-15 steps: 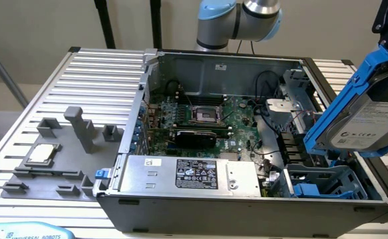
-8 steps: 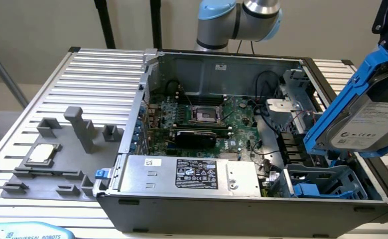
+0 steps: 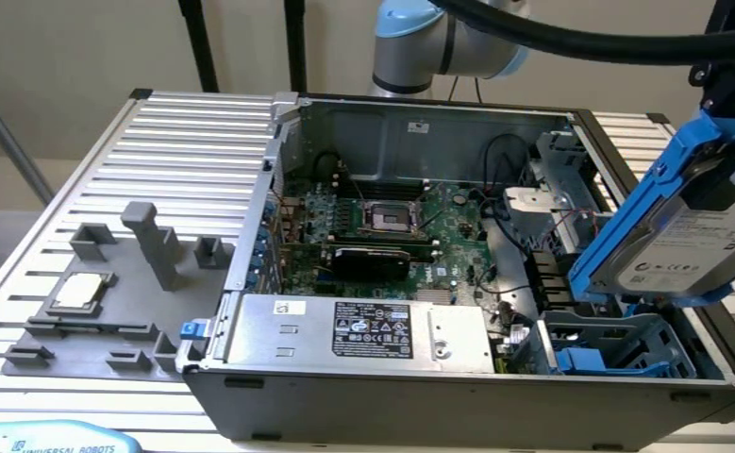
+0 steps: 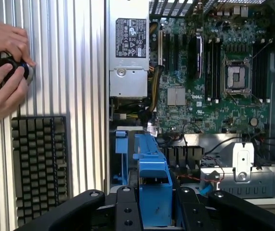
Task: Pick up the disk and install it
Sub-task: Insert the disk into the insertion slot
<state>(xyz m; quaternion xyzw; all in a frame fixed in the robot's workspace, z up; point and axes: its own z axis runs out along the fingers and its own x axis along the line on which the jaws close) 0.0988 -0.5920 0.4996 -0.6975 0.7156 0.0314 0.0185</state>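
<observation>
End effector (image 4: pixel 154 209) pinching silver-grey disk in blue plastic carrier (image 3: pixel 684 243), tilted above open grey computer case (image 3: pixel 468 401) corner; picked up, not installed.

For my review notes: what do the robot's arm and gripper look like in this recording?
The arm has rounded silver-grey joints with a light blue cap. A thick black cable runs past it. The gripper is black, with broad matte fingers and small round holes in its body.
</observation>
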